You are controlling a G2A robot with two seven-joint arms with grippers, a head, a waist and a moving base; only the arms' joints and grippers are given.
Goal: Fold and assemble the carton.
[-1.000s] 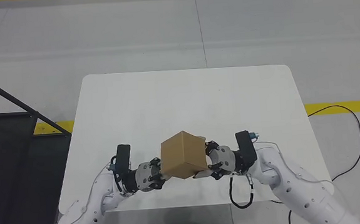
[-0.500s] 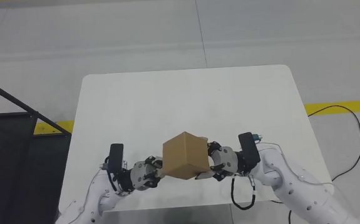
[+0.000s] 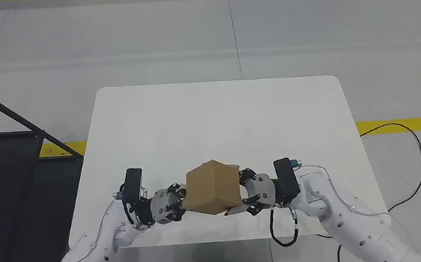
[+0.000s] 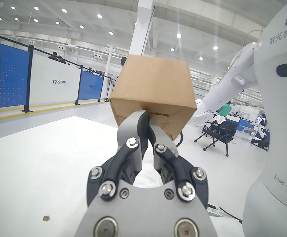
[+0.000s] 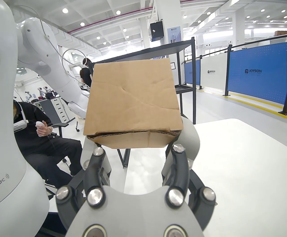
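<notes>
**Carton clamped by one claw, its far end pressed by the other**

Nearest, the right claw (image 5: 139,138) is seen spread wide. Its two fingers are set against opposite sides of a brown corrugated cardboard carton (image 5: 132,98), which is gripped at one end and held clear of the surface. This hold is judged to be a steadying one: with that end clamped, the box is kept square and braced against a push from the other side. The layered flap edges at the gripped end are folded in, though slightly ragged.

At the opposite end, the left claw (image 4: 146,121) is seen closed, with only a sliver between its fingers and its tips touching the end face beside a tuck slot. Whether a flap edge is pinched there cannot be told. A closed claw is judged to serve as a narrow pusher for seating the tab.

The carton is thus held tilted between the two claws, one corner uppermost. Beneath and beyond the claws lies a white rectangular bench (image 3: 217,116). The work is kept over its near edge, presumably so that both arms can reach it.
</notes>
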